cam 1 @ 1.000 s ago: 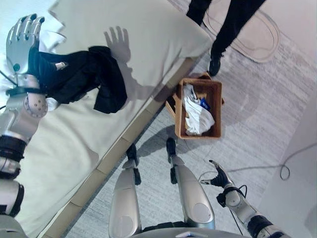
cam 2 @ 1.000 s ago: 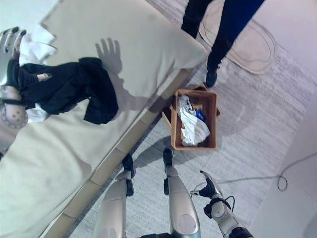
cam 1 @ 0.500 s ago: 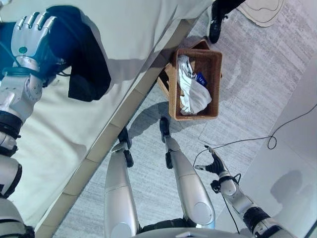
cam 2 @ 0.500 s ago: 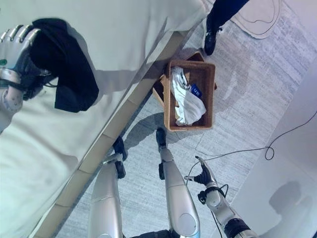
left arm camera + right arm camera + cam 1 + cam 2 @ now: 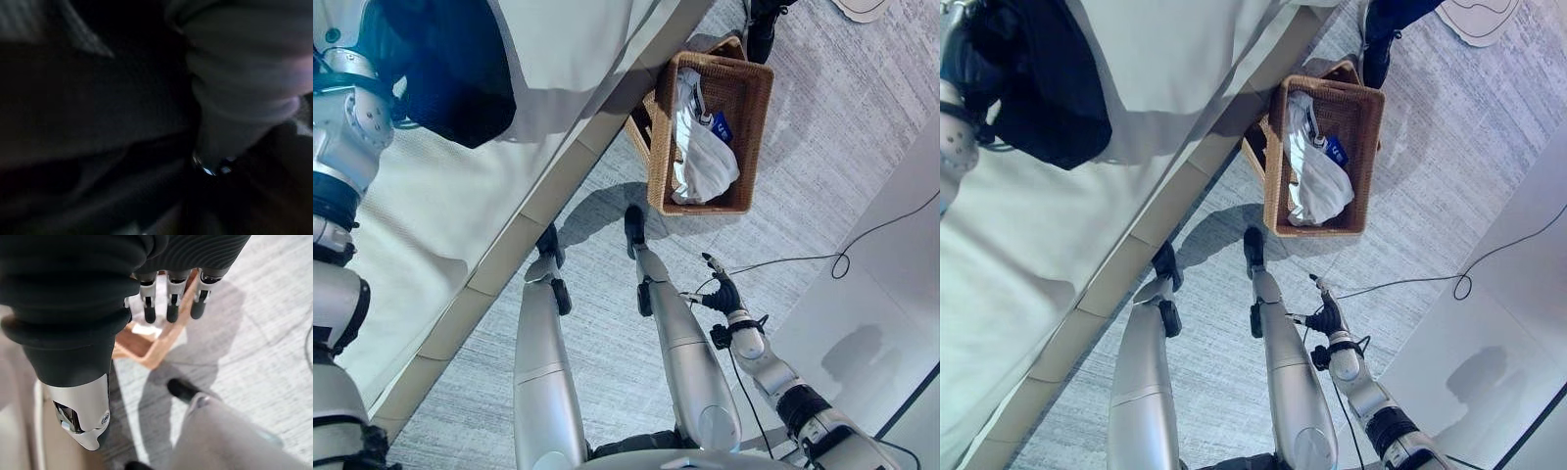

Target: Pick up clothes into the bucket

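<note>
Right hand (image 5: 720, 294): hung low beside the robot, over the grey carpet (image 5: 607, 392), well apart from everything else; its fingers (image 5: 168, 311) were relaxed and loosely straight, holding nothing.

Wicker basket (image 5: 658, 147): stood on the carpet just off the bed's edge, near the bed's wooden side rail (image 5: 509, 245). White garment (image 5: 703, 162): lay bunched inside the basket, with a small blue patch on its upper part.

Bed (image 5: 421, 235): covered in a pale sheet, ran diagonally along the robot's left side.

Dark garment (image 5: 445, 69): the piece of clothing not yet in the basket; it hung in a loose bundle above the bed's sheet, up against the left hand and well apart from the basket. In the left wrist view dark cloth (image 5: 98, 122) lay right against the camera.

Left hand (image 5: 964, 69): at the raised end of the left arm, buried in the dark garment; its fingers were hidden by the cloth, so their state could not be told.

Person's dark shoe (image 5: 764, 34): stood on the carpet just beyond the basket's far end.
</note>
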